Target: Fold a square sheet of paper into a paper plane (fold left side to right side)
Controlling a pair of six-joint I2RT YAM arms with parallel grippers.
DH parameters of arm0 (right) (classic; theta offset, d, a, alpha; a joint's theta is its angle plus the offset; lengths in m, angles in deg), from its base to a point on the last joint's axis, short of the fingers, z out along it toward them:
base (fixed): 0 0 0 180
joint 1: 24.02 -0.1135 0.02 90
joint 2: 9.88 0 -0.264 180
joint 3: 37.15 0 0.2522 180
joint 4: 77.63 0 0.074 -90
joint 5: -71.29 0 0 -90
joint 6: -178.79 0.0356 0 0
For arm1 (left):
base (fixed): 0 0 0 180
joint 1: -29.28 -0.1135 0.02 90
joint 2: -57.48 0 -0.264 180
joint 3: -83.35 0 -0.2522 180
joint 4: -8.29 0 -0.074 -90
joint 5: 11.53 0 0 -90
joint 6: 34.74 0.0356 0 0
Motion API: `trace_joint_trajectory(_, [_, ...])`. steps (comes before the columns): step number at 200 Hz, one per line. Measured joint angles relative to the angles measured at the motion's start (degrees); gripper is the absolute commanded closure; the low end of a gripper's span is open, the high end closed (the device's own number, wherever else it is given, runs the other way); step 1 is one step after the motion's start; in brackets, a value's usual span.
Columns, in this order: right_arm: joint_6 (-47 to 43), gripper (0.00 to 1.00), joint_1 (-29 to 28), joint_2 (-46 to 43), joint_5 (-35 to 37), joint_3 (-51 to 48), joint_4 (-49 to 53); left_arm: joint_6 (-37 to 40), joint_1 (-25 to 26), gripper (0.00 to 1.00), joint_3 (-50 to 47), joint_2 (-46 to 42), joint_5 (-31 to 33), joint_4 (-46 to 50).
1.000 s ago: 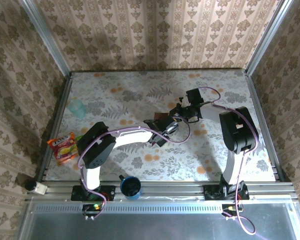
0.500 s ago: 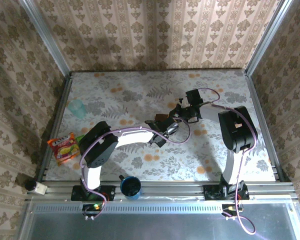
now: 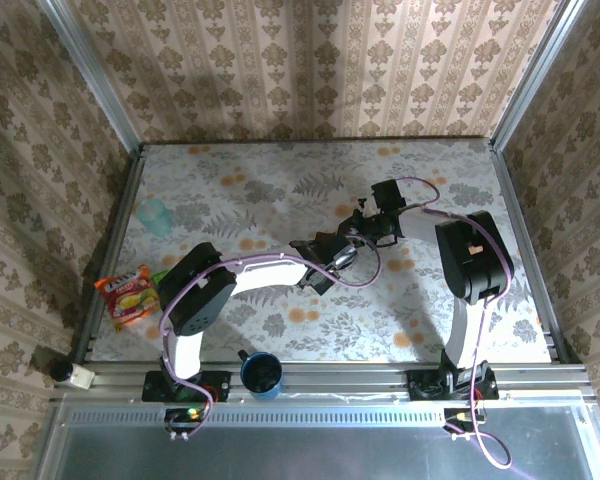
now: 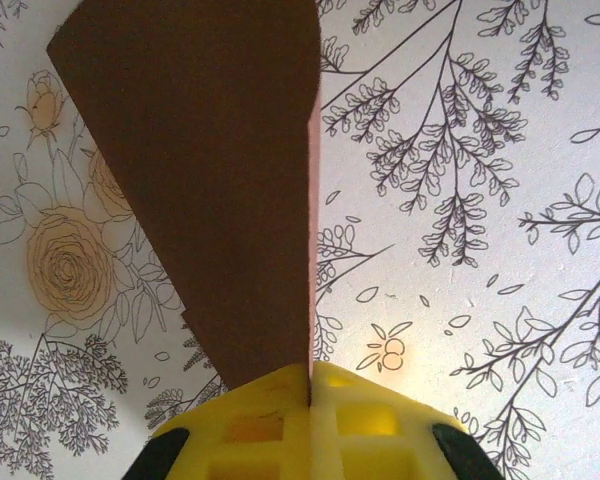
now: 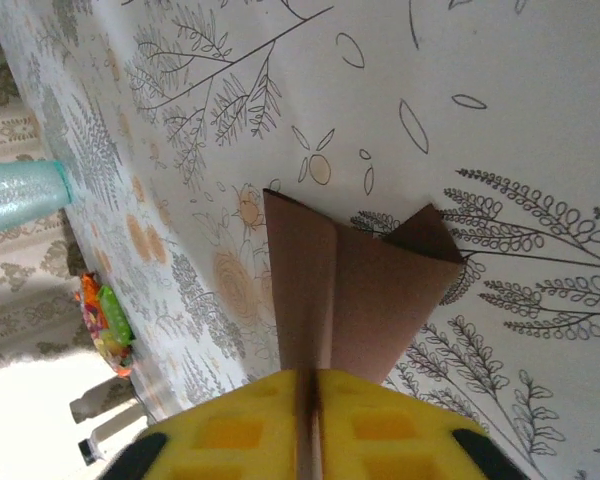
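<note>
One paper plane (image 4: 210, 180); left end effector (image 4: 310, 378) clamped on it, right end effector (image 5: 308, 388) too.

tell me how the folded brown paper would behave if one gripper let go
Probably floppy: the folded paper is thin, so its free end would likely droop from the left gripper. The creases seen at the right gripper should stiffen it somewhat lengthwise. It looks very light and could tear if the grippers pull apart.
</note>
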Motion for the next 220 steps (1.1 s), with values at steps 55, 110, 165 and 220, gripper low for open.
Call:
trace_joint_trajectory(55, [-1.38,0.54,4.04,-2.27,2.6,-0.31,3.13,-1.46,0.0,1.0,-0.02,0.02,-2.29,-1.27])
trace_joint_trajectory(110, [-3.67,0.53,11.28,-11.23,4.61,-5.99,4.33,-3.56,-0.94,1.0,-1.11,0.02,-6.67,-3.89])
trace_joint_trajectory(165, [-7.56,0.53,15.89,-14.91,5.7,-11.89,7.67,-5.25,-3.26,1.0,-1.53,0.0,-12.33,-5.55])
trace_joint_trajectory(220, [-9.86,0.5,16.24,-17.62,4.5,-15.52,6.62,-9.92,-9.86,1.0,-2.97,-0.87,-25.59,-8.63])
